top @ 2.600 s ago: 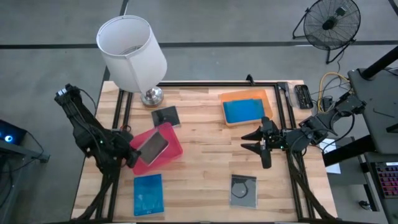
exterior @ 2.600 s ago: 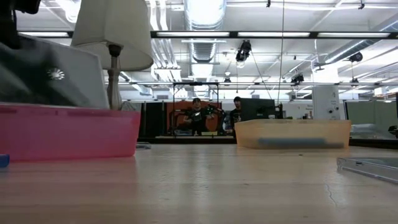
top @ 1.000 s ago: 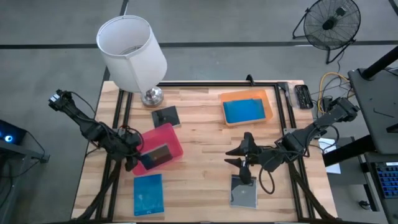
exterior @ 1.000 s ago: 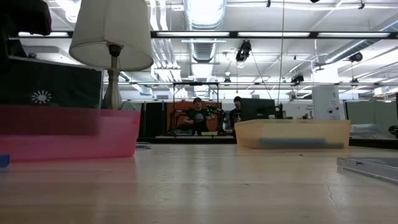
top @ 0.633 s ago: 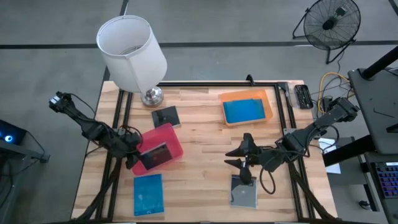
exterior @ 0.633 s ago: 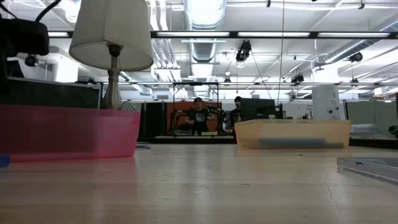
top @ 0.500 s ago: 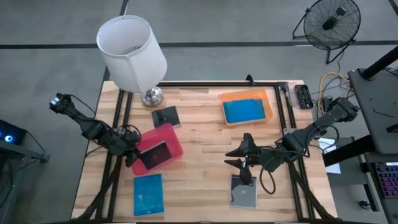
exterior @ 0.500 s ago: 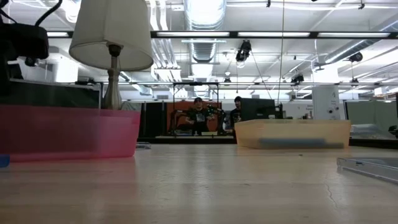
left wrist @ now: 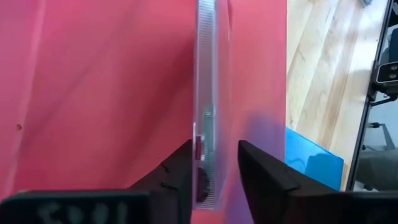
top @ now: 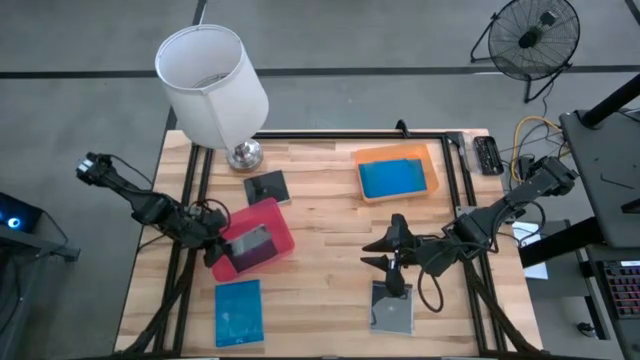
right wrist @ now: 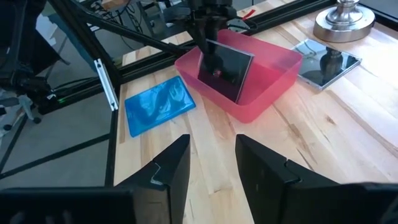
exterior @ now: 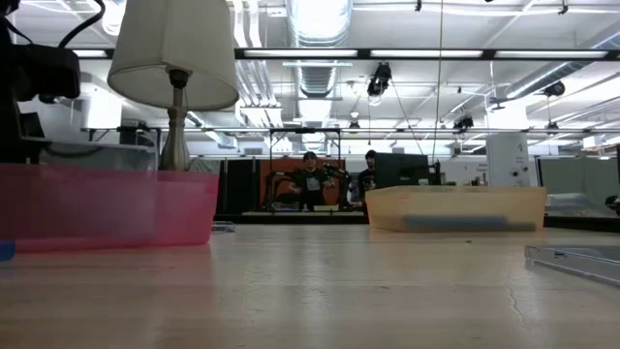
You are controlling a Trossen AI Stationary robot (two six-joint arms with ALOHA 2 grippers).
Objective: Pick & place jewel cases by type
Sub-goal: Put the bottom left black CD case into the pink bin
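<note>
Over the pink tray (top: 278,237) on the left half of the table (top: 330,225), the left end effector (top: 217,250) is letting go of a dark jewel case (top: 250,243), and the job now is to finish that release cleanly: I would spread the fingers a little wider, wait until the case has settled flat on the tray floor, then back straight out along the fingers' own line so neither tip drags an edge and tips the case over the tray wall. From the left wrist view the case (left wrist: 209,93) stands edge-on between the two fingers (left wrist: 177,177), which sit slightly apart with a sliver of space on either side, so the hold looks loosened rather than firm; whether the case already rests on the tray floor cannot be told. From the right wrist view the same case (right wrist: 225,68) leans inside the tray, tilted, not flat. The right end effector (top: 392,262) hangs with its fingers partly spread and nothing between them, high above another dark case (top: 391,306) lying near the front edge of the table. A blue case (top: 238,312) lies on the table just in front of the pink tray, a further dark one (top: 266,187) lies by the lamp (top: 213,83), and blue fills the orange tray (top: 432,165).
</note>
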